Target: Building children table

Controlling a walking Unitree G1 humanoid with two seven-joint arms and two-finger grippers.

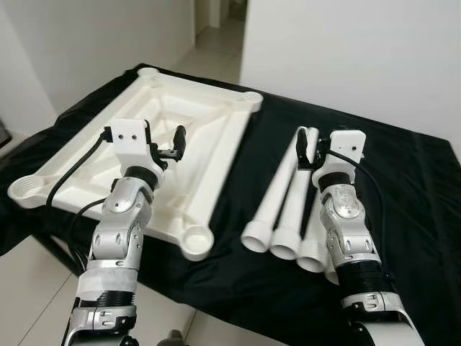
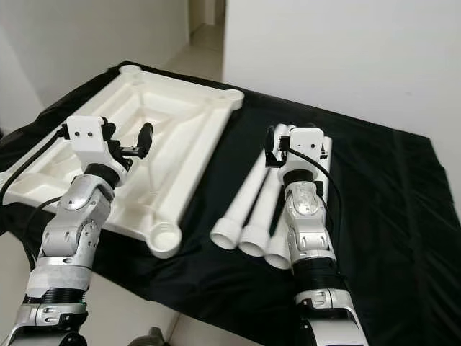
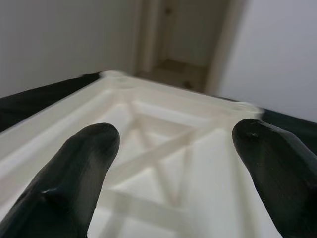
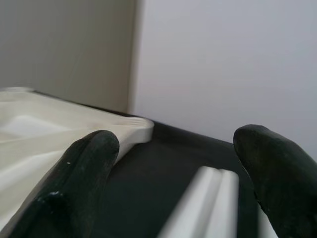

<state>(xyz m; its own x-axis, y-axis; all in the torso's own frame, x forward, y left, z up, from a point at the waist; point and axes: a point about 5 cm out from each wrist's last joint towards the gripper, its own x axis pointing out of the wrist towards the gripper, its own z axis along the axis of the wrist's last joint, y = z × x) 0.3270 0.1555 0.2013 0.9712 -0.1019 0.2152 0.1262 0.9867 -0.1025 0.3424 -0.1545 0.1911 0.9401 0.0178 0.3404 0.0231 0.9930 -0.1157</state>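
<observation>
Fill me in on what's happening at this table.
A white plastic tabletop lies upside down on a black cloth, its corner sockets facing up. Beside it lie white plastic tube legs, side by side. The left gripper hovers open above the tabletop; the right gripper hovers open above the legs. Neither holds anything, and no leg is fitted yet.

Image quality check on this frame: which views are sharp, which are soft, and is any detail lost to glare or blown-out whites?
Left and right eye views: sharp, evenly lit; the white tabletop and legs stay readable against the black cloth, with no hard glare. Left wrist view: fingers close and fairly sharp, ribs mildly blurred. Right wrist view: fingers fairly sharp, legs out of focus, wall flat.
</observation>
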